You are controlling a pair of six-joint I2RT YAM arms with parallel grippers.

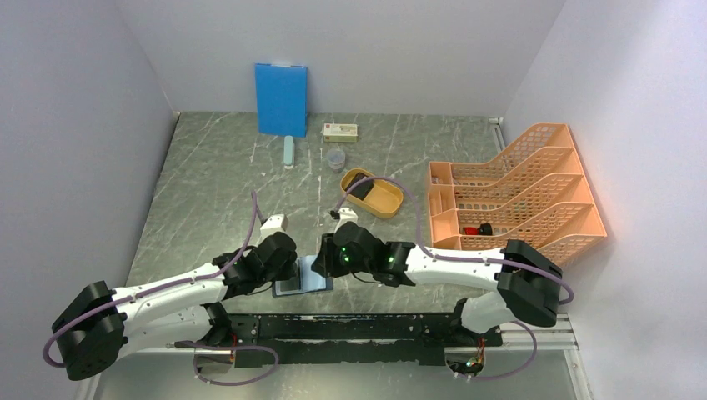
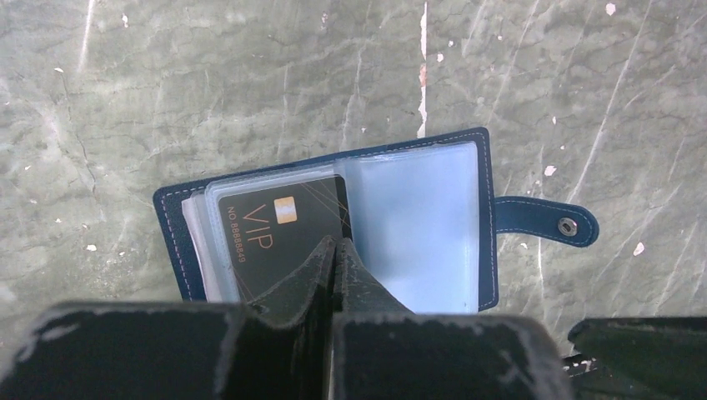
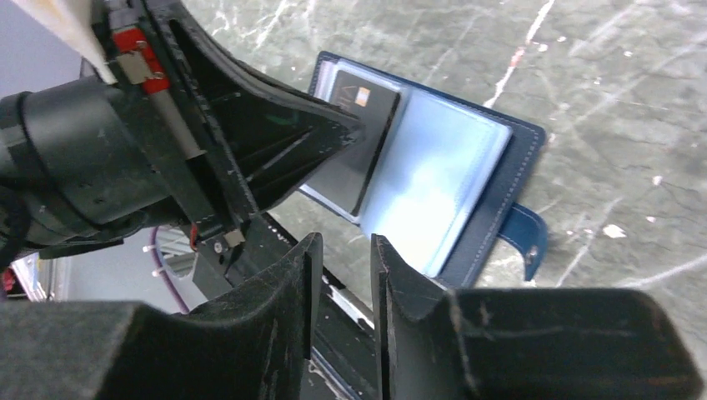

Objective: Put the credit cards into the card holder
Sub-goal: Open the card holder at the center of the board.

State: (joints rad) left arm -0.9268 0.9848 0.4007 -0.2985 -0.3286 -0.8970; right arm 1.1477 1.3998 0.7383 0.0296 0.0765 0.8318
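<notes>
Three pale walls (image 1: 350,42) enclose grey marbled table (image 1: 217,175); left pincer (image 2: 335,248) together, right pincer (image 3: 346,243) apart.

My left gripper (image 2: 336,250) is pinched tight, fingertips touching; my right gripper (image 3: 343,250) shows a narrow gap between its fingers. Both reach inward, nearly meeting.

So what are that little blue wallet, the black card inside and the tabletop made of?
The card holder looks like navy leather or imitation, matte, with pale stitching along its edge; its sleeves are clear, glossy plastic. The black card seems stiff plastic, smooth, gold print. The table looks like grey marble with white veins, possibly a printed surface.
</notes>
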